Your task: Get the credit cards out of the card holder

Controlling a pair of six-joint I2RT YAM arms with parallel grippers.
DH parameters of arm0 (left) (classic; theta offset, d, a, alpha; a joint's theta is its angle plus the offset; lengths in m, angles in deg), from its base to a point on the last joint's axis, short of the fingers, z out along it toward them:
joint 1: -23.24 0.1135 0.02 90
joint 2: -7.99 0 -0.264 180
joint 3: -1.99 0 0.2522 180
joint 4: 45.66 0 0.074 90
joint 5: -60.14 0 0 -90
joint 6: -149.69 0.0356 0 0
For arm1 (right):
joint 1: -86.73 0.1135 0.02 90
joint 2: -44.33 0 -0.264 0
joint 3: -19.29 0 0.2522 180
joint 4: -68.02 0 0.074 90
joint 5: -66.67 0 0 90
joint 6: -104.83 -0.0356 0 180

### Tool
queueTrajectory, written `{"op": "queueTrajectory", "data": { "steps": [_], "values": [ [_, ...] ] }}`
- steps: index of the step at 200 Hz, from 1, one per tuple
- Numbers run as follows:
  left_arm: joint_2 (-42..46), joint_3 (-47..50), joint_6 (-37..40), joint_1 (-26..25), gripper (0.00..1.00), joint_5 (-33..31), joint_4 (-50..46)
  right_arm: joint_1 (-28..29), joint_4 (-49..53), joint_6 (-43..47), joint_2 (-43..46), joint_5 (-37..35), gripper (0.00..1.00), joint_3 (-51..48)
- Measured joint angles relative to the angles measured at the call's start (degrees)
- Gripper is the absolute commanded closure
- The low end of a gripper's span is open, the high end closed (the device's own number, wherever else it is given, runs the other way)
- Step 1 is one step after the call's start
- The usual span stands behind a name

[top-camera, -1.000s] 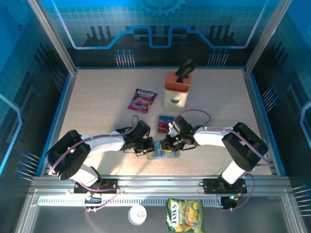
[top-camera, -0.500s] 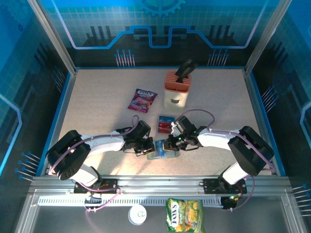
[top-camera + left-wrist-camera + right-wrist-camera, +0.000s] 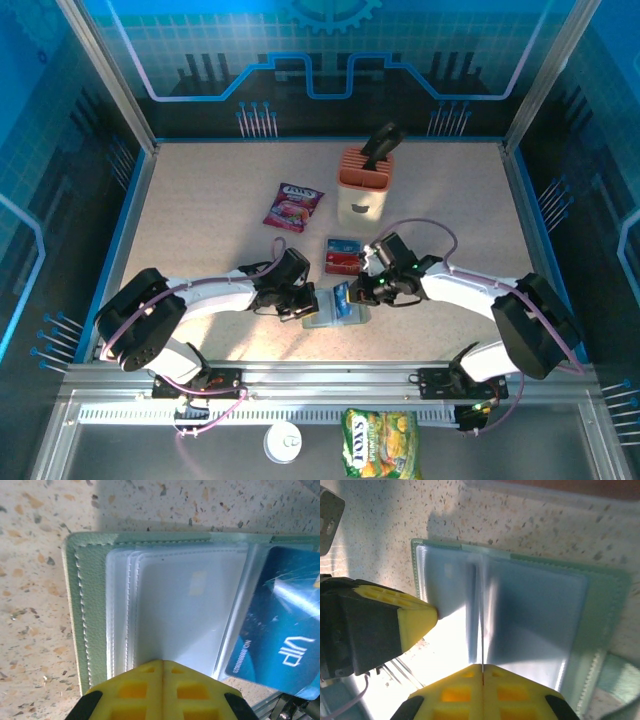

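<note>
The left hand [image 3: 303, 302] lies low on the counter [image 3: 200, 240], tips pressed together at the edge of the clear sleeves [image 3: 190, 615] of the open card holder [image 3: 82, 610] (it may be nipping one sleeve; hard to tell). The holder lies flat near the front edge, between both hands. The right hand [image 3: 357, 293] pinches a blue VIP card [image 3: 280, 635], stood on edge above the holder. Red cards [image 3: 340, 255] lie just behind.

Pale grey-green with white stitching on the small flat folding card holder [image 3: 82, 610], plastic sleeves [image 3: 185, 615] milky blue-grey. Deep blue with white lettering on the thin plastic card [image 3: 280, 630]. Beige with brown and grey flecks across the stone-look tabletop [image 3: 200, 210]; purple-red on the crinkly snack packet [image 3: 293, 207].
</note>
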Motion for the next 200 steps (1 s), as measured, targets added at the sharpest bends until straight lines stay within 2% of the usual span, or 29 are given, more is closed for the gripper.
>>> {"op": "queueTrajectory", "data": {
  "steps": [28, 78, 120, 165, 200],
  "values": [
    [0.0, 0.0, 0.0, 0.0, 1.00, 0.0, 0.0, -1.9, 5.2, 6.1, 0.0, -0.2, 0.99, 4.7],
    [2.4, 0.0, -0.1, 0.0, 1.00, -0.2, 0.0, -3.7, 16.6, 24.2, -1.7, -3.5, 0.99, 18.4],
    [4.4, 0.0, -0.2, 0.0, 0.98, -1.2, 0.0, -4.4, 25.2, 43.3, -7.3, -9.4, 1.00, 29.8],
    [7.0, 0.7, -0.2, 0.0, 0.98, -2.2, -0.3, -4.8, 36.3, 64.4, -15.6, -12.0, 1.00, 44.1],
    [8.1, 1.7, -0.4, 0.0, 0.98, -2.5, -0.6, -5.0, 44.0, 74.9, -22.0, -14.5, 1.00, 52.6]
  ]
}}
